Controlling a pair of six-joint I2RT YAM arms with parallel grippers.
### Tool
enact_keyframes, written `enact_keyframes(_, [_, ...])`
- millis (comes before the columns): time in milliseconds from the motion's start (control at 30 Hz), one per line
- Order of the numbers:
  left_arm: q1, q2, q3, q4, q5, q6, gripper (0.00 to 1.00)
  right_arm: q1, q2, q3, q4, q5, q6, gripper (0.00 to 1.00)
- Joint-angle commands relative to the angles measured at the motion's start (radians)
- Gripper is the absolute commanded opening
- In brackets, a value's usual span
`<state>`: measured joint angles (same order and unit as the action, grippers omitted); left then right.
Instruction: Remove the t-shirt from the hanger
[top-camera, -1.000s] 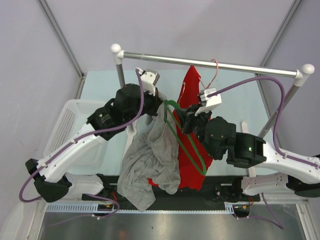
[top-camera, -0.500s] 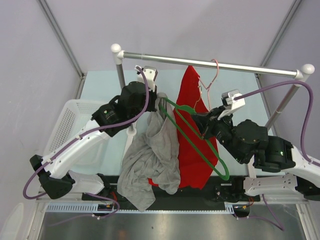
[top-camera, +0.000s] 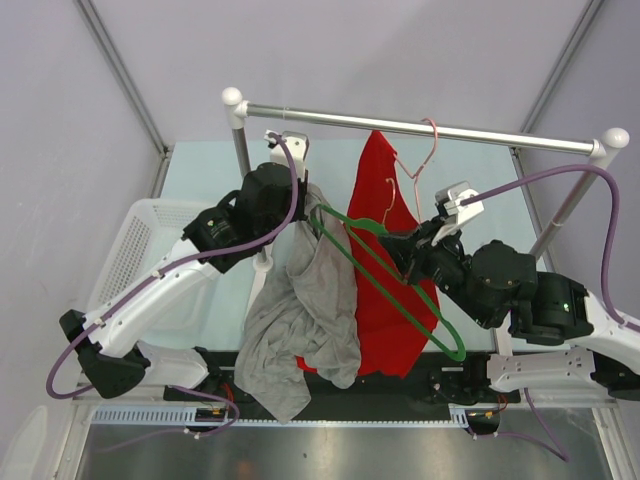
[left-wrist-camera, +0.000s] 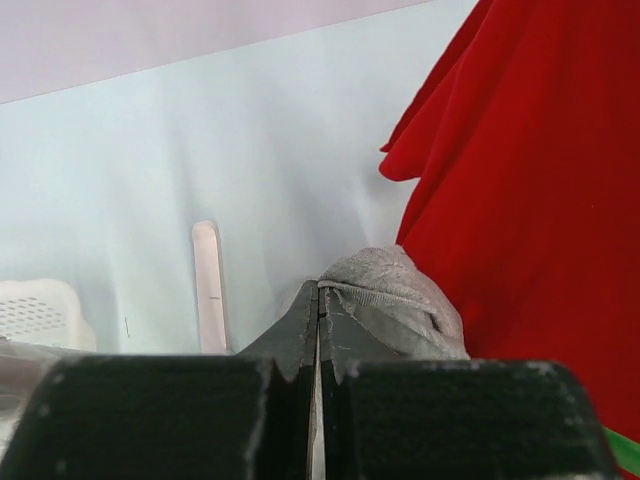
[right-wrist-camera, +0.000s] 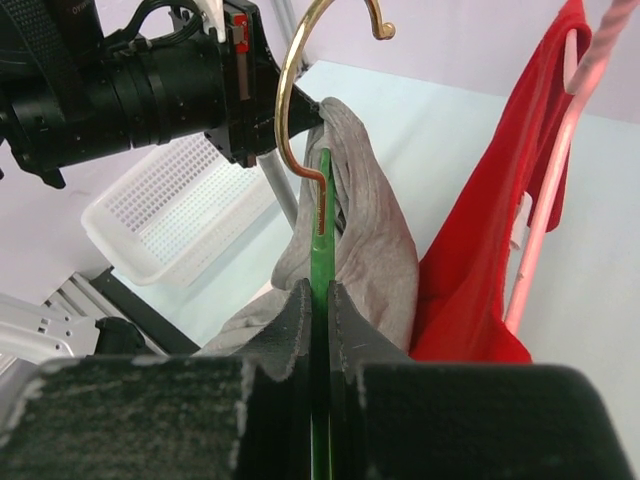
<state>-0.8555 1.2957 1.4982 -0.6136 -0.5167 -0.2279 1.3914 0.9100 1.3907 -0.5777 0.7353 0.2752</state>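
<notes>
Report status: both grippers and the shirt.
Left gripper shut on grey t-shirt. Right gripper shut on green hanger, far end at the shirt. Red t-shirt on the rail hangs close by.

My top view looks steeply down from behind both arms over the whole table (top-camera: 200, 170). Wrist views sit close behind the left hand (left-wrist-camera: 318, 298) and right hand (right-wrist-camera: 320, 292), sharing the grey t-shirt (right-wrist-camera: 372, 235) ahead.
</notes>
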Motion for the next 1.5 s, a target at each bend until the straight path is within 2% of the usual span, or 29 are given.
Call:
enact_keyframes(0, [0.009, -0.03, 0.008, 0.021, -0.017, 0.019, 0.0, 0.011, -0.037, 0.036, 0.002, 0.003, -0.021, 0.0])
enact_keyframes(300, [0.009, -0.156, 0.003, 0.071, 0.129, -0.014, 0.0, 0.012, -0.016, 0.056, -0.06, 0.016, -0.005, 0.0])
enact_keyframes(467, [0.009, -0.231, -0.033, 0.123, 0.187, -0.027, 0.0, 0.012, -0.013, 0.051, -0.027, 0.007, -0.01, 0.0])
enact_keyframes(667, [0.009, -0.225, -0.067, 0.112, 0.166, -0.025, 0.0, 0.011, -0.01, 0.056, 0.027, -0.022, -0.033, 0.0])
enact_keyframes(867, [0.009, -0.23, -0.095, 0.129, 0.075, 0.001, 0.0, 0.011, -0.042, 0.064, -0.04, -0.031, -0.039, 0.0])
enact_keyframes(1067, [0.009, -0.277, -0.099, 0.186, 0.095, 0.002, 0.0, 0.011, -0.06, 0.06, -0.073, -0.014, -0.03, 0.0])
enact_keyframes(1200, [0.009, -0.292, -0.134, 0.225, 0.248, -0.036, 0.0, 0.012, -0.02, 0.059, -0.041, 0.018, -0.016, 0.0])
enact_keyframes(1233, [0.009, -0.297, -0.151, 0.242, 0.355, -0.047, 0.0, 0.011, -0.014, 0.059, -0.025, 0.018, -0.016, 0.0])
enact_keyframes(1267, [0.009, -0.302, -0.182, 0.27, 0.395, -0.056, 0.01, 0.011, -0.002, 0.059, 0.004, 0.015, -0.021, 0.0])
enact_keyframes(1333, [0.009, -0.302, -0.202, 0.278, 0.446, -0.083, 0.04, 0.011, 0.004, 0.06, 0.024, 0.007, -0.022, 0.0])
enact_keyframes(1467, [0.009, -0.302, -0.227, 0.242, 0.435, -0.065, 0.13, 0.012, 0.001, 0.064, 0.044, -0.01, -0.022, 0.0])
